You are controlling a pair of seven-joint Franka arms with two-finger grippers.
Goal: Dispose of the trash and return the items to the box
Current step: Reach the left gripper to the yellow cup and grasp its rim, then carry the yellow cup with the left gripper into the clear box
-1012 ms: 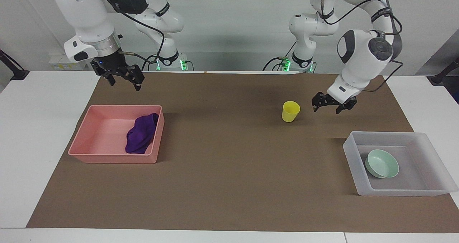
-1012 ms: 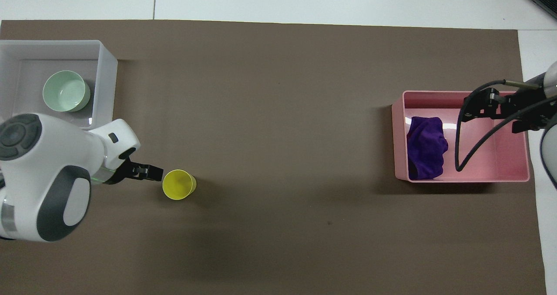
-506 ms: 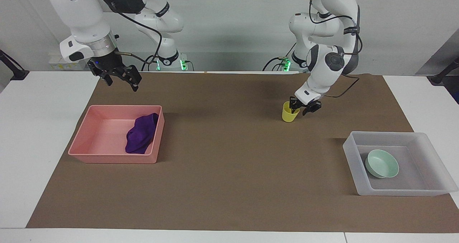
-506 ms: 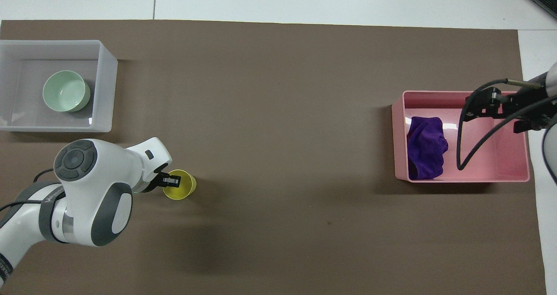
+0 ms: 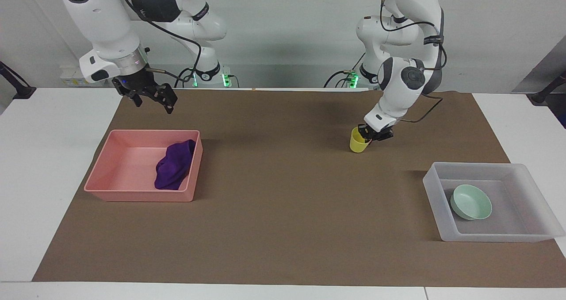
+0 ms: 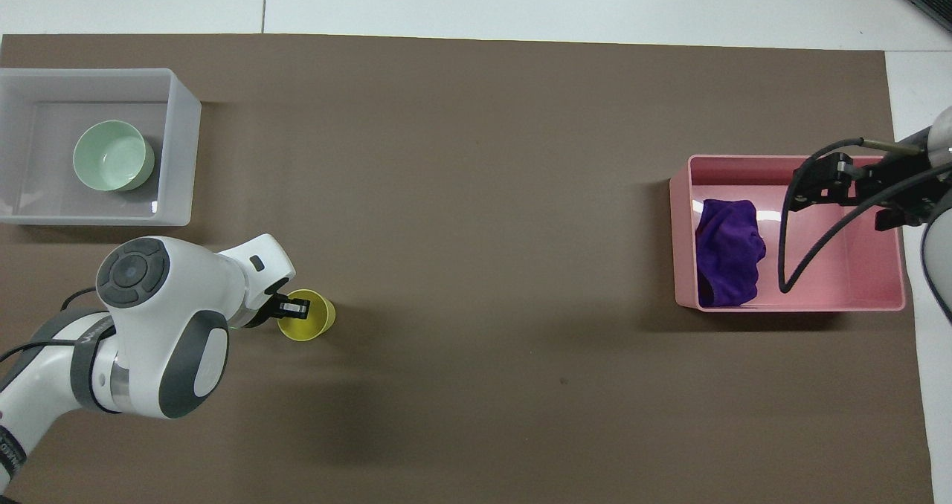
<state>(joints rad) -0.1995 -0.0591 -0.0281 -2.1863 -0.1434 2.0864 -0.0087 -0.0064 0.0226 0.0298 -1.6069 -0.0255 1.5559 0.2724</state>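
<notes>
The small yellow plastic cup (image 5: 359,143) stands upright, mouth up, right of centre in the facing view, the left gripper (image 5: 370,135) pinched shut on its rim. Only the overhead view shows a fingertip inside the mouth. The right gripper (image 5: 152,97) hangs spread wide, empty, at upper left. The purple cloth wad (image 5: 174,166) lies in the pink tray (image 5: 132,194) (against one wall) — the mint-green bowl (image 5: 471,201) in the translucent whitish box (image 5: 486,237).

Left arm down low, right arm waiting up high

Left gripper (image 5: 370,135) is pinched closed on the cup (image 5: 358,142) rim; right gripper (image 5: 152,97) hangs with fingers spread.
</notes>
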